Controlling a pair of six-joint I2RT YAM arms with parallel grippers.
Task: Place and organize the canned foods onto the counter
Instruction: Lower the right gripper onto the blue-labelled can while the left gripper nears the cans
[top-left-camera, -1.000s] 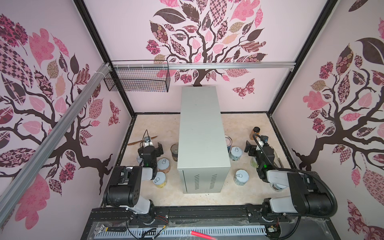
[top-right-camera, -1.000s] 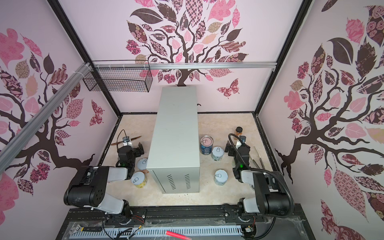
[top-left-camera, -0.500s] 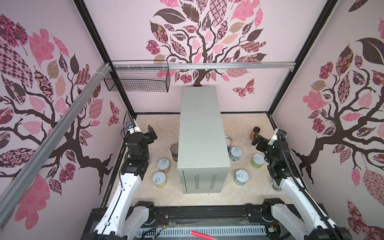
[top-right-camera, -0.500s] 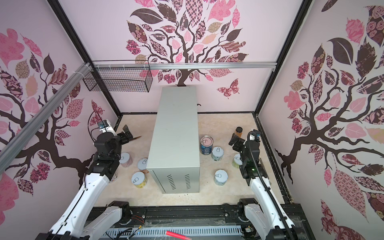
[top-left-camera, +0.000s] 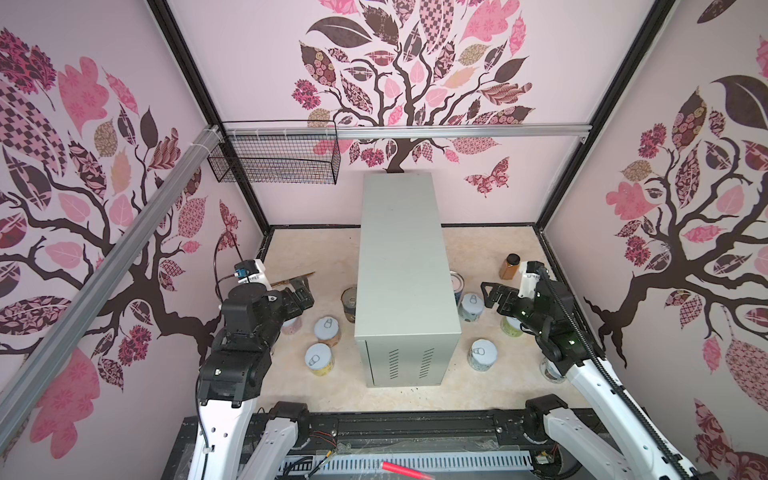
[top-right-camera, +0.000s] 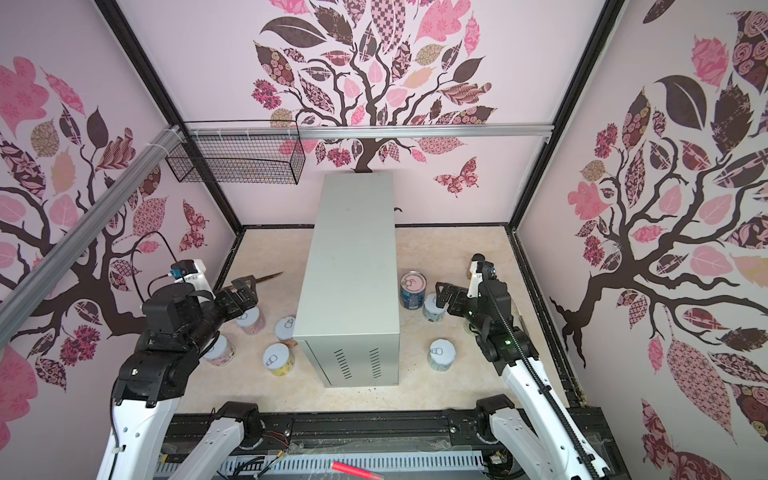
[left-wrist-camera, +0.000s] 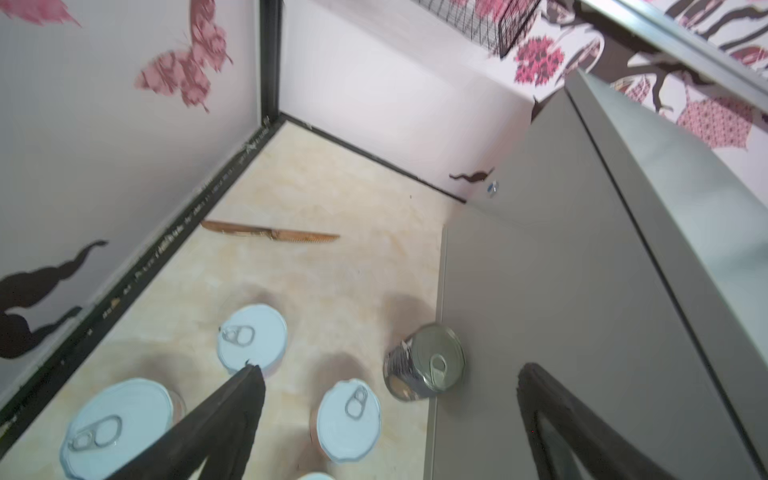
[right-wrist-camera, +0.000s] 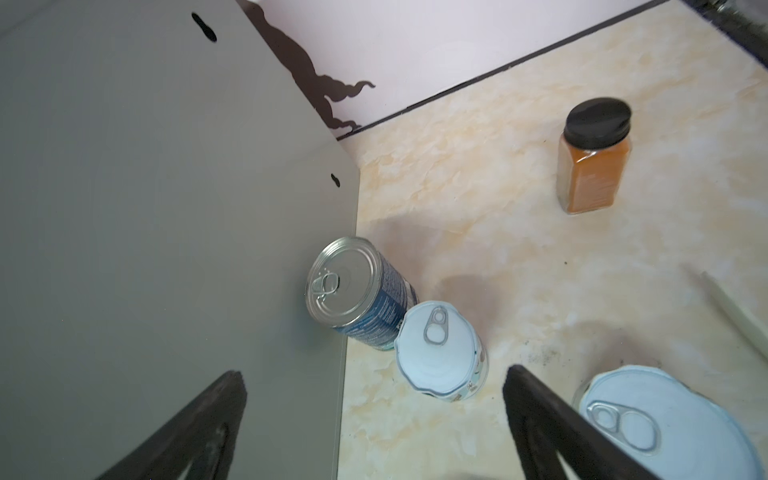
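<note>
The counter (top-left-camera: 405, 266) (top-right-camera: 353, 266) is a tall grey box in the middle with a bare top. On the floor to its left stand several short white-lidded cans (top-left-camera: 327, 330) (left-wrist-camera: 348, 419) and a taller metal-topped can (left-wrist-camera: 428, 363). To its right are a tall blue can (top-right-camera: 412, 289) (right-wrist-camera: 353, 286) and short cans (top-right-camera: 441, 353) (right-wrist-camera: 440, 351). My left gripper (top-left-camera: 301, 291) (left-wrist-camera: 388, 370) hovers open above the left cans. The right gripper (top-left-camera: 490, 295) (right-wrist-camera: 374, 372) hangs open over the right cans, beside the counter. Both hold nothing.
An amber jar with a black cap (top-left-camera: 510, 266) (right-wrist-camera: 594, 158) stands at the back right. A wooden knife (left-wrist-camera: 270, 235) lies on the floor at the back left. A black wire basket (top-left-camera: 274, 162) hangs from the rail at the back left.
Both arms have unfolded and risen from low over the cans. The grippers now sit higher and point inward at the counter. No can has moved.
</note>
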